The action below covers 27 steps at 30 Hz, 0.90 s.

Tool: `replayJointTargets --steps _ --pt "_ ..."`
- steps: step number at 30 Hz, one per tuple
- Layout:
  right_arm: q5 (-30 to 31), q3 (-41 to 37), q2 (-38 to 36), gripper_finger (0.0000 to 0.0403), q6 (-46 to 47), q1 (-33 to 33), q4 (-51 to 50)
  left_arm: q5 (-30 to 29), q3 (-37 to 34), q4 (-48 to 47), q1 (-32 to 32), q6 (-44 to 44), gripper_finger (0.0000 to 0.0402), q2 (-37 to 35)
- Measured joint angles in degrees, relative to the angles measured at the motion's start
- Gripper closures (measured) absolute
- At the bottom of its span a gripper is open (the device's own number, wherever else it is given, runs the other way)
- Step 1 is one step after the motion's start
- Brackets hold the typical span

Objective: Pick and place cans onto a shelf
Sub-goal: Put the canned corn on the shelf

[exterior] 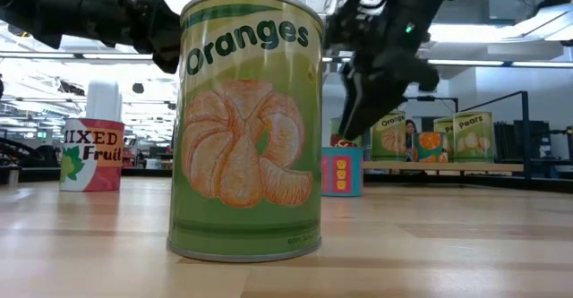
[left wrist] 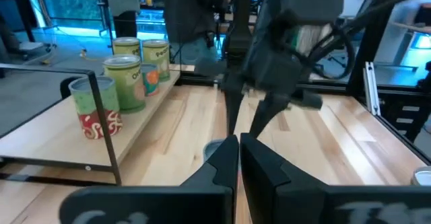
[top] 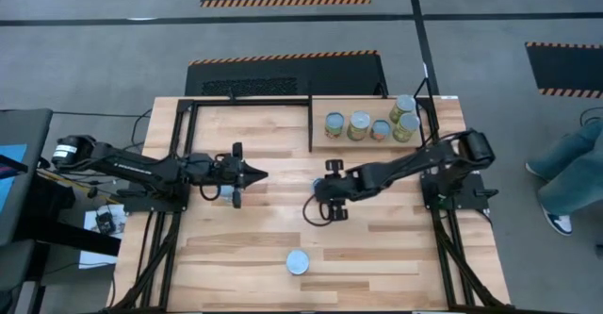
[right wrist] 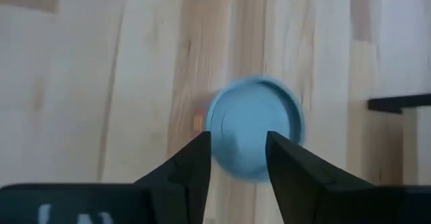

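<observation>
Right gripper open above a small blue-topped can in the table's middle

The right gripper (right wrist: 238, 158) hangs with fingers apart over the small pale-blue-topped can (right wrist: 254, 128), not clamping it. The left gripper (top: 256, 174) waits nearby, its fingers pressed together, empty. Five label-wrapped tins (top: 369, 123) stand on the light plywood shelf (top: 325, 142) at the far right; a green orange-labelled can (top: 298, 262) stands alone near the front edge.

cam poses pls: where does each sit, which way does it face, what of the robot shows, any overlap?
High: overhead, straight down; both arms, shelf.
Low: tabletop height, level across; Oranges can close, arms above.
Left wrist: forward past shut left tool toward the right arm.
Right wrist: down past open right tool onto a blue-topped can.
Shared: shelf cans in high, low, left wrist.
</observation>
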Motion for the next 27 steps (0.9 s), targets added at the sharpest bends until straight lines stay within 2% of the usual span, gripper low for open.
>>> replayJointTargets --steps 9,19,24,27 --pt "-4.6 1.0 3.7 0.0283 -0.5 -1.1 -2.3 0.0 0.0 -0.8 0.0 0.2 0.0395 0.0" --pt "-4.4 1.1 3.0 0.0280 -0.7 -1.3 -1.2 0.0 0.0 -0.9 0.0 0.2 0.0395 0.0" --pt "-4.4 1.1 3.0 0.0277 4.9 -1.3 -4.0 0.0 0.0 -1.0 0.0 0.2 0.0395 0.0" --pt "-4.4 -1.6 2.3 0.0276 10.8 -0.9 -4.6 0.0 0.0 -2.0 0.0 0.2 0.0395 0.0"
